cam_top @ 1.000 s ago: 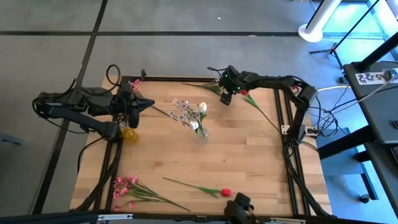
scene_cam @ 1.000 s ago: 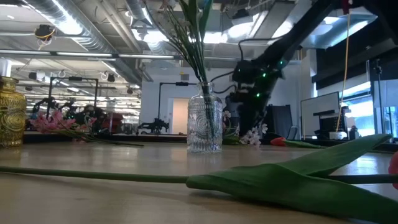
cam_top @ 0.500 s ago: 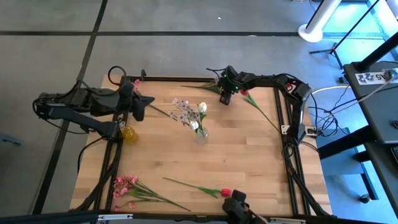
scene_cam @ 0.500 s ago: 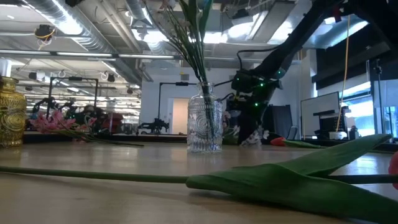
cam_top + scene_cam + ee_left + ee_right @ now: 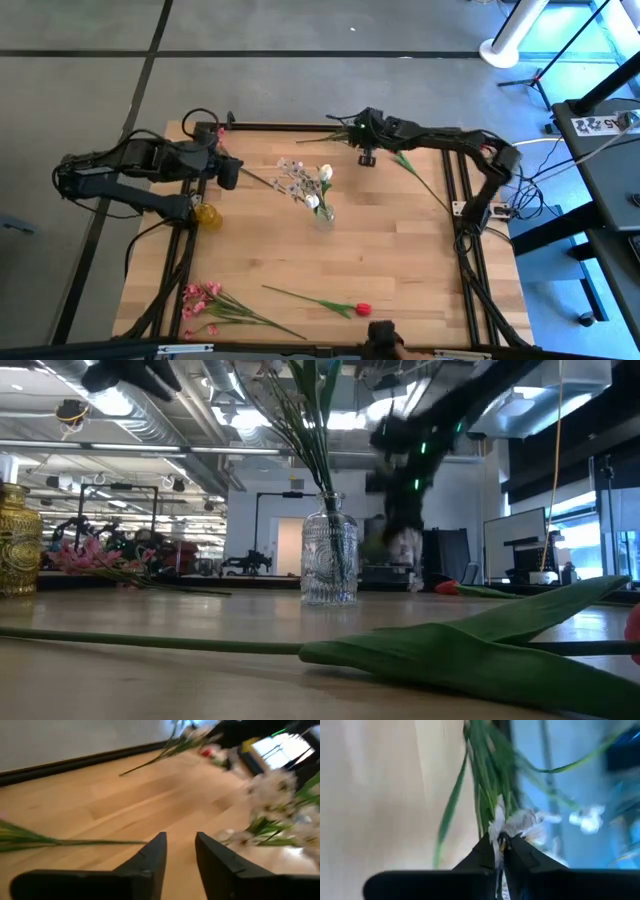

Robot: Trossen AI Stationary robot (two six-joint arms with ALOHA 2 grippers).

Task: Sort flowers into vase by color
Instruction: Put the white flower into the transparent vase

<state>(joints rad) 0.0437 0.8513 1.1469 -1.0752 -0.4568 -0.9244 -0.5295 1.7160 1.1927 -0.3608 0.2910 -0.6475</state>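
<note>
A clear glass vase (image 5: 323, 214) mid-table holds white blossoms and a white rosebud. A yellow vase (image 5: 206, 214) stands at the left edge. My right gripper (image 5: 366, 156), near the far edge, is shut on a white blossom sprig (image 5: 517, 822). My left gripper (image 5: 180, 842) hovers open at the far left above a pink-blossom stem (image 5: 250, 176) that lies flat on the wood. Pink sprays (image 5: 205, 300) and a red rosebud stem (image 5: 340, 305) lie by the near edge. Another red-budded stem (image 5: 405, 162) lies at the far right. My right gripper pinches the white sprig at its blossom end (image 5: 499, 839) between its two fingertips, which slant down from the table's right side. Green stems run on beyond the fingers. The blossom end (image 5: 403, 545) is up off the wood; where the stem's other end rests I cannot tell.
The black frame rail (image 5: 290, 127) runs along the far edge close to the right gripper. In the low view a long green leaf (image 5: 470, 650) of the red rosebud stem lies across the foreground. Bare wood (image 5: 400, 250) shows right of the clear vase.
My right gripper has risen from the table near the far edge and rolled, carrying the white sprig's blossom end up with it. My left gripper has sunk somewhat and turned at the wrist.
</note>
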